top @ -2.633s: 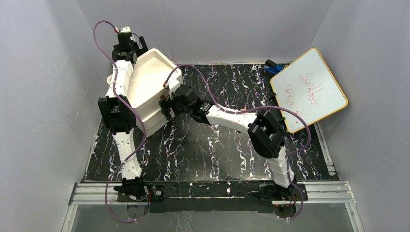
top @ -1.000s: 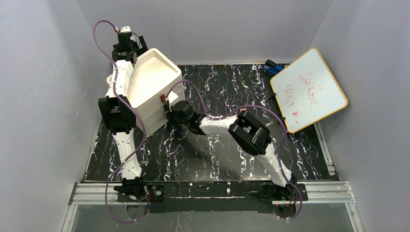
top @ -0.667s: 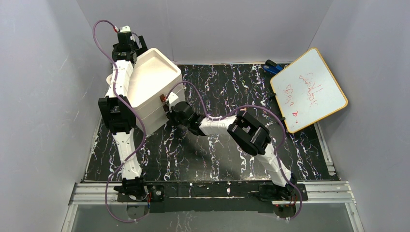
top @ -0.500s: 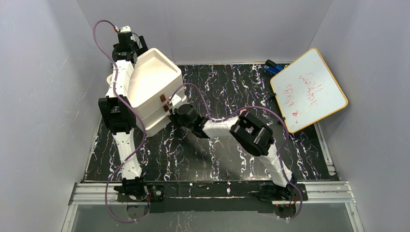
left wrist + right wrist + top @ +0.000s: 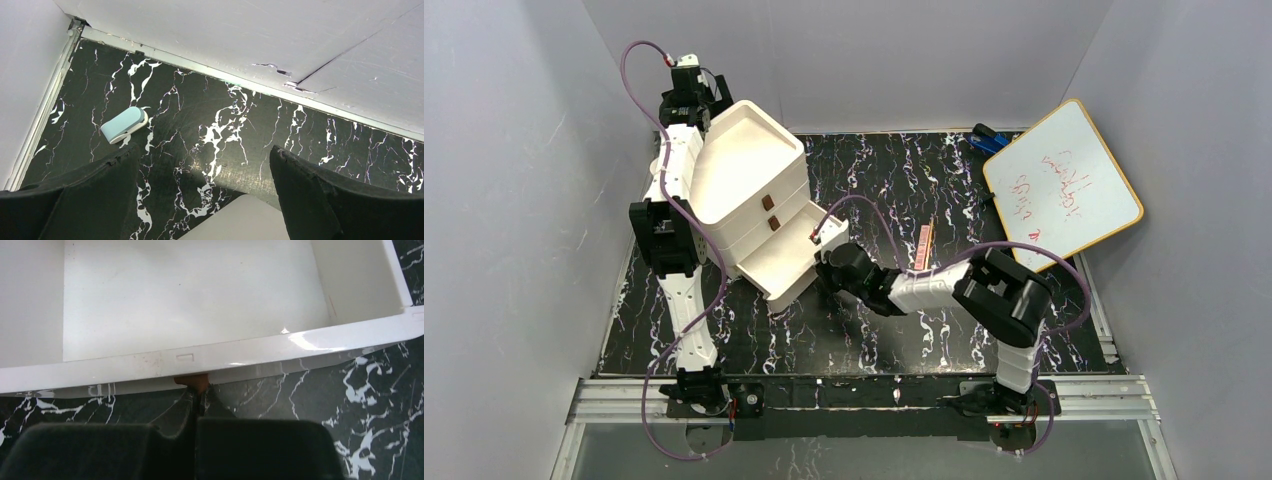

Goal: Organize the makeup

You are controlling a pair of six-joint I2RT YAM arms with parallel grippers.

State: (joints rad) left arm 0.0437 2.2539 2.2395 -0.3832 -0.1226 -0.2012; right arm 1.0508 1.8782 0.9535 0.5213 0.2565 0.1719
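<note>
The right pincer, clenched on the brown handle, is drawing the bottom drawer out of the white drawer box. Shut a second ago, the drawer is now gaping empty, ready for filling. A slim makeup stick is lying right of the box, and the left pincer is hovering released behind it.

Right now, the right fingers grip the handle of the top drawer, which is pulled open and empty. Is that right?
No: it is the bottom drawer, not the top, as the top view shows. The right fingers do grip its handle, and it is pulled open and empty.
</note>
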